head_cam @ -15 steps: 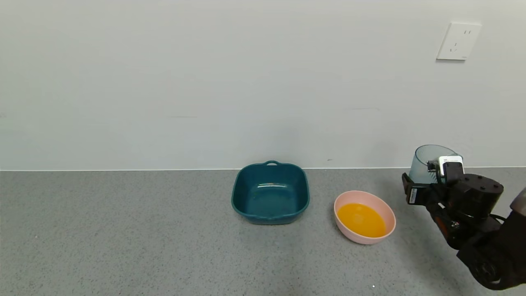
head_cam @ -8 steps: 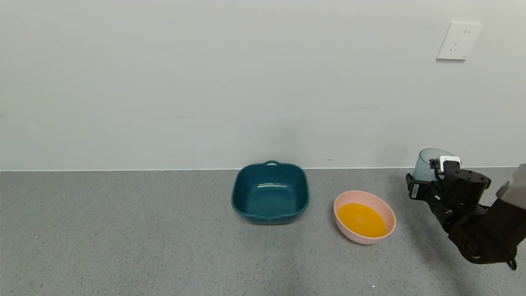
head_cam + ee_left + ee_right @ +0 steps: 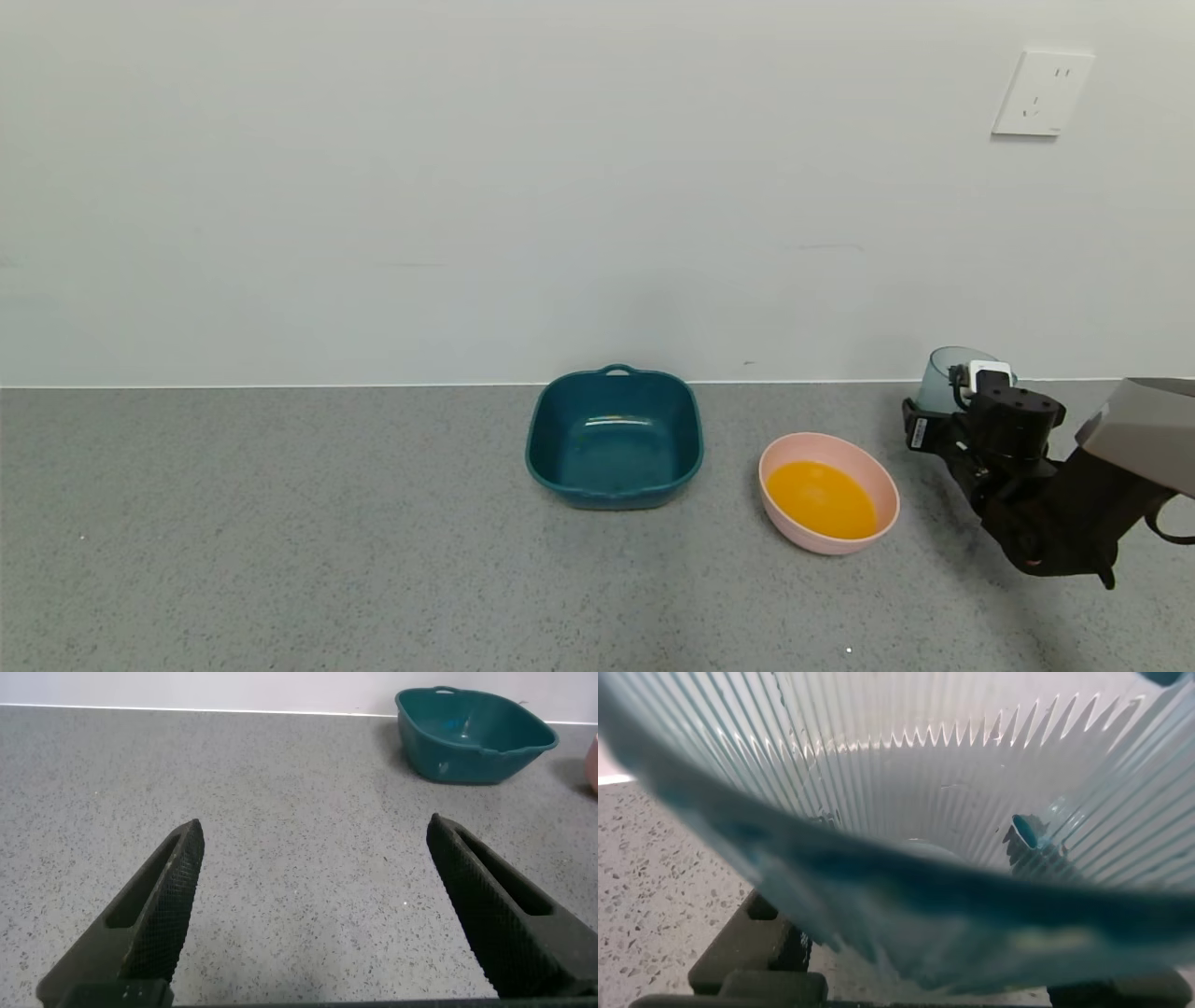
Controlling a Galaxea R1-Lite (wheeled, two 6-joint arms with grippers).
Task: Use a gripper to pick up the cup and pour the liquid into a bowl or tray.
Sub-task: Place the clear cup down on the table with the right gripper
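Note:
The ribbed blue-grey cup stands upright and looks empty, at the far right near the wall. My right gripper is shut on it and holds it low over the counter; I cannot tell if it touches. The cup fills the right wrist view, with the dark fingers below it. The pale pink bowl sits left of the cup and holds the orange liquid. My left gripper is open and empty over bare counter, out of the head view.
A dark teal square tray stands empty left of the bowl and also shows in the left wrist view. The wall runs close behind, with a white socket at the upper right. Grey speckled counter stretches to the left and front.
My right gripper has moved down and a little left with the cup, closer to the counter. The bowl, liquid and tray have not moved.

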